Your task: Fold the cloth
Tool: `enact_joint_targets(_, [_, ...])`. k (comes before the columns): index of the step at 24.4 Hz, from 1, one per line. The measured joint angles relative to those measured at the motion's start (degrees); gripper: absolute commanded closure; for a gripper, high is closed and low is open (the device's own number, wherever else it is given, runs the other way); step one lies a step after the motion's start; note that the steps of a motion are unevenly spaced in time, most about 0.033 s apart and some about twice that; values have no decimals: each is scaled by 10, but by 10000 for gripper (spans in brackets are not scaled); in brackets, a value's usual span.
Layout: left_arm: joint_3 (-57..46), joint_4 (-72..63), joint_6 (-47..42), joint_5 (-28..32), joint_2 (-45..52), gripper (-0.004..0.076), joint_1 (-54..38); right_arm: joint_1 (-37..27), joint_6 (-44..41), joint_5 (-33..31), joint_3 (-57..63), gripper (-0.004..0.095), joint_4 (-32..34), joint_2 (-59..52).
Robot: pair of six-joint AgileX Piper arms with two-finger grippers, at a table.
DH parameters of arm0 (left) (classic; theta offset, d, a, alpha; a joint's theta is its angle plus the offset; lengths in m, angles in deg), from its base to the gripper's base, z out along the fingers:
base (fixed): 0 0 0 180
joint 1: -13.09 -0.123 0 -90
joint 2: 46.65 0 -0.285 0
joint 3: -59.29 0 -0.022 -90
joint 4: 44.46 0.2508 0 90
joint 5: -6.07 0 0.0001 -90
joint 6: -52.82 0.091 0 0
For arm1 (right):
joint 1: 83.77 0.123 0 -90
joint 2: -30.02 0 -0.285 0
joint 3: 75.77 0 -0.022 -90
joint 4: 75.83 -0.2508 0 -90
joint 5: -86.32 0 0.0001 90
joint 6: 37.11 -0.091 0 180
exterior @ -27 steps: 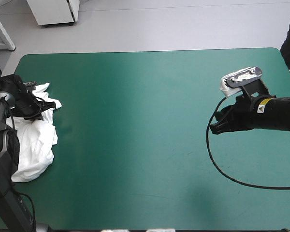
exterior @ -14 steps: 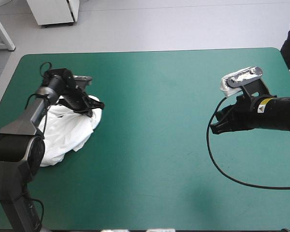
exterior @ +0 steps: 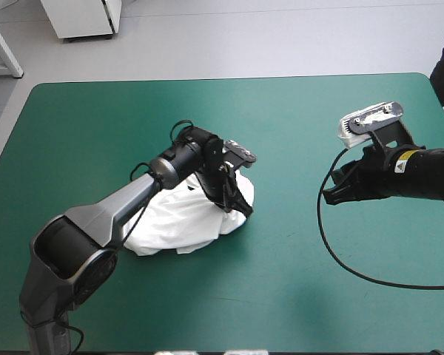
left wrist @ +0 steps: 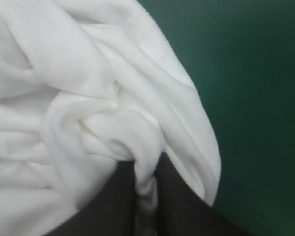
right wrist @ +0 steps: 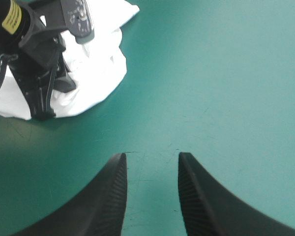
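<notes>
The white T-shirt (exterior: 179, 220) lies as a crumpled heap a little left of the table's middle. My left gripper (exterior: 235, 203) is at the heap's right side, shut on a fold of it. In the left wrist view the black fingers (left wrist: 113, 196) are all but shut, with a twist of the T-shirt (left wrist: 88, 73) pinched between them. My right gripper (exterior: 330, 194) hovers over the table's right part, well apart from the heap. Its fingers (right wrist: 113, 191) stand open with nothing between them. Ahead of it, the right wrist view shows the T-shirt (right wrist: 101, 64) and the left gripper (right wrist: 42, 101).
Teal-green cover (exterior: 296, 118) stretches between the heap and my right gripper. The table's rounded far right corner (exterior: 428, 76) lies beyond the right arm.
My left gripper has dragged the T-shirt from the table's left edge toward the middle, its arm stretching out. The right arm has not moved.
</notes>
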Motion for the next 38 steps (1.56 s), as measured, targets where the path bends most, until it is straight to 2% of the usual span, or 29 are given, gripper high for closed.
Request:
enact_joint_targets(7, [23,-11,0,-12,0,731,87,0,-4,-3,0,575,8,0])
enact_joint_targets(10, [24,-18,-1,-12,0,678,89,0,-4,-3,0,575,8,0])
enact_joint_targets(12, [25,-18,-2,-18,0,577,86,0,-4,-3,0,575,8,0])
enact_joint_targets(14, [25,-18,-1,-29,0,257,84,0,-4,-3,0,575,8,0])
enact_joint_targets(15, [25,-21,-1,-32,0,143,84,0,-4,-3,0,575,8,0])
enact_joint_targets(16, [25,-25,-1,-33,1,65,84,0,-4,-2,0,575,8,0])
enact_joint_targets(20, [25,0,-6,-35,39,52,84,0,-9,-2,0,575,45,0])
enact_joint_targets(23, [25,97,-37,-37,151,52,84,0,-20,-7,0,575,75,0])
enact_joint_targets(28, [25,195,-73,-45,271,52,66,0,-34,-9,0,575,78,0])
enact_joint_targets(32, [25,209,-83,-46,332,52,-18,0,-40,-12,0,575,78,0])
enact_joint_targets(38, [-36,164,-90,-47,340,52,-186,0,-45,-12,0,575,78,0])
